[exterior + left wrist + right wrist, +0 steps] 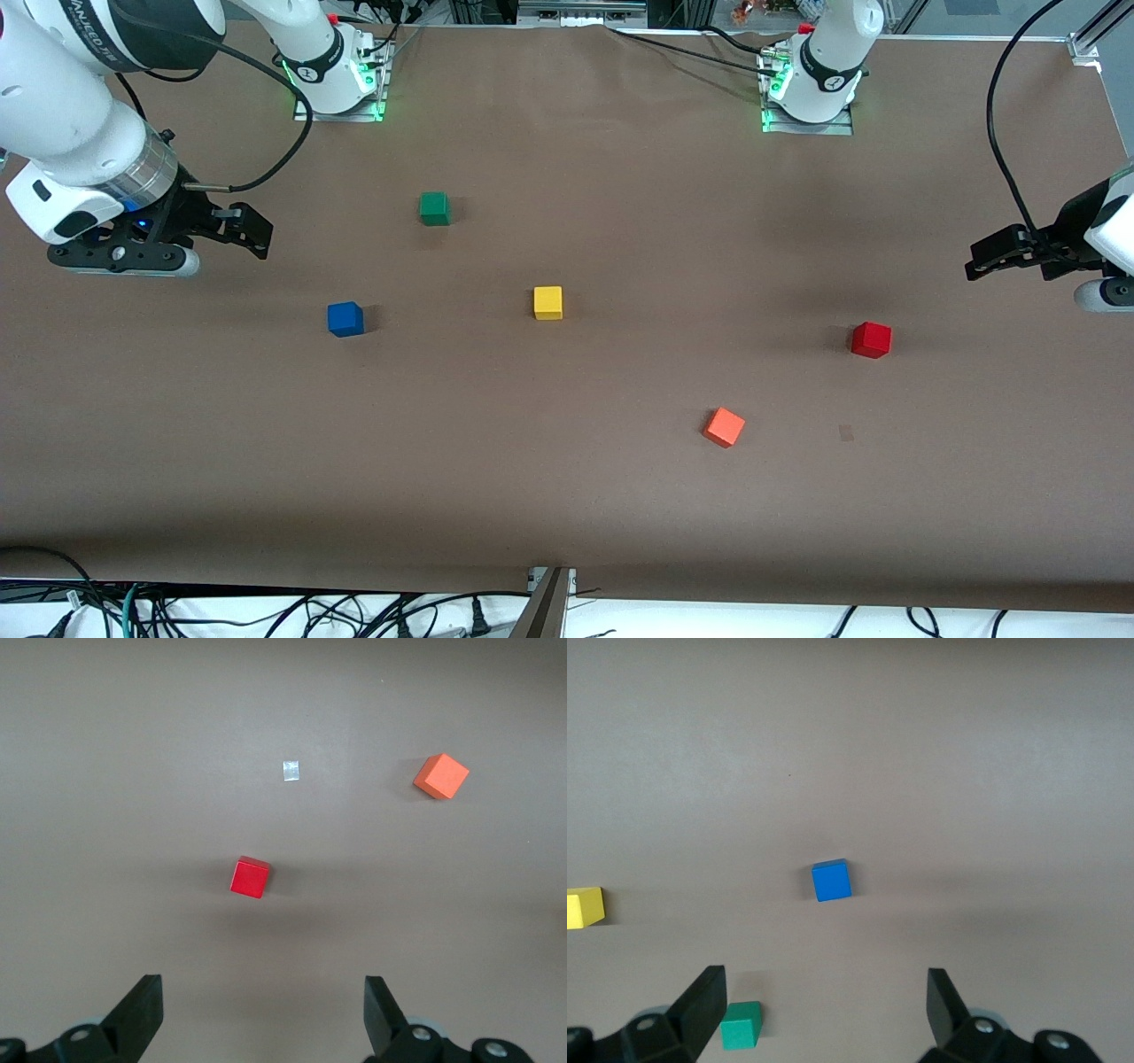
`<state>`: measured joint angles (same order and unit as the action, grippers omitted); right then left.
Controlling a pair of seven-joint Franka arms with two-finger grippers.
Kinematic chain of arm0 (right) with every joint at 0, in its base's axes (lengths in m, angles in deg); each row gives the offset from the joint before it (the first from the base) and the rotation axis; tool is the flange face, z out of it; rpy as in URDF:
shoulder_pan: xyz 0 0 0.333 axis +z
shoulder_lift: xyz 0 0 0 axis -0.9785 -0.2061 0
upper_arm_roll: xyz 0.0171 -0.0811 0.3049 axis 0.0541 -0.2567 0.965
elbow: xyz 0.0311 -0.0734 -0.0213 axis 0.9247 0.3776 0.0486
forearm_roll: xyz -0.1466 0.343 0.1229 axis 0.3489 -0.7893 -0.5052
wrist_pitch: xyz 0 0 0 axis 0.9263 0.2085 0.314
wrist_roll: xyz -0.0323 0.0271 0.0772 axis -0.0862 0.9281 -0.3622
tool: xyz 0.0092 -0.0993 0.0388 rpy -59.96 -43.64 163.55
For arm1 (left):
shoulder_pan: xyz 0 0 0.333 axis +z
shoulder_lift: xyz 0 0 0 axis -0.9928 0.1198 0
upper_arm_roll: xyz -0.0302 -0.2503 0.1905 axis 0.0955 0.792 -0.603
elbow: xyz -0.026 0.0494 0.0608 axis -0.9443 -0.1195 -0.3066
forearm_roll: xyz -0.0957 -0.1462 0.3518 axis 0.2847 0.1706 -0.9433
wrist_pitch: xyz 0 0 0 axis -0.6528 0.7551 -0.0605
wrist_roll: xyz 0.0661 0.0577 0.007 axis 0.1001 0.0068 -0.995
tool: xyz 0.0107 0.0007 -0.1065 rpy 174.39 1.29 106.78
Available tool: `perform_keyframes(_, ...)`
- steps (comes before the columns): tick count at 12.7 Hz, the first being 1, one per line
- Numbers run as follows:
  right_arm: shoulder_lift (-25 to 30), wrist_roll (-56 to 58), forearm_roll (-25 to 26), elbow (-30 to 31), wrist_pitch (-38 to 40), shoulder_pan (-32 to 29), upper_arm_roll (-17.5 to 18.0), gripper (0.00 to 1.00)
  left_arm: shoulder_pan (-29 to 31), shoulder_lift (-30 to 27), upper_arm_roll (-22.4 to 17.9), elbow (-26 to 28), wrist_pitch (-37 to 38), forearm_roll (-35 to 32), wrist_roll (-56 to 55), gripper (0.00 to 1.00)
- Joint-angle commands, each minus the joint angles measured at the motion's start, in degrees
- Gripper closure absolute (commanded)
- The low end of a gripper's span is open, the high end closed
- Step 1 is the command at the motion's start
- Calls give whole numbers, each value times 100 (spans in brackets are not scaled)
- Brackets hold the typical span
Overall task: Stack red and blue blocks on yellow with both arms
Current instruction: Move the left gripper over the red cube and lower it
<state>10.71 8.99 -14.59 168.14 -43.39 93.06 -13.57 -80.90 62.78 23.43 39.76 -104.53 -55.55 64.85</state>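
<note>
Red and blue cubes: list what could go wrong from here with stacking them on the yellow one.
1. The small matte orange cube lies near the deep red cube; the left tool, open above the table's left-arm end, might take the wrong one.
2. The small green cube sits close to the deep blue cube; the open right tool could nudge it.
3. Both arms must meet at the bright yellow cube mid-table and could collide.
</note>
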Motion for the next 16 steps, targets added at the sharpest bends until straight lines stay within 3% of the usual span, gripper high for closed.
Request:
perform_keyframes(1, 36, -6, 1, -23, 67, -37, 25, 0, -11, 77, -22, -157, 48, 66, 110, 0)
perform_keyframes(11, 36, -24, 1, -23, 76, -37, 25, 0, 24, 1165, -22, 88, -65, -13, 319, 0)
perform_keyframes(16, 36, -15, 1, -23, 76, -37, 25, 0, 77, 1544, -22, 1141, -1706, -13, 1453, 0)
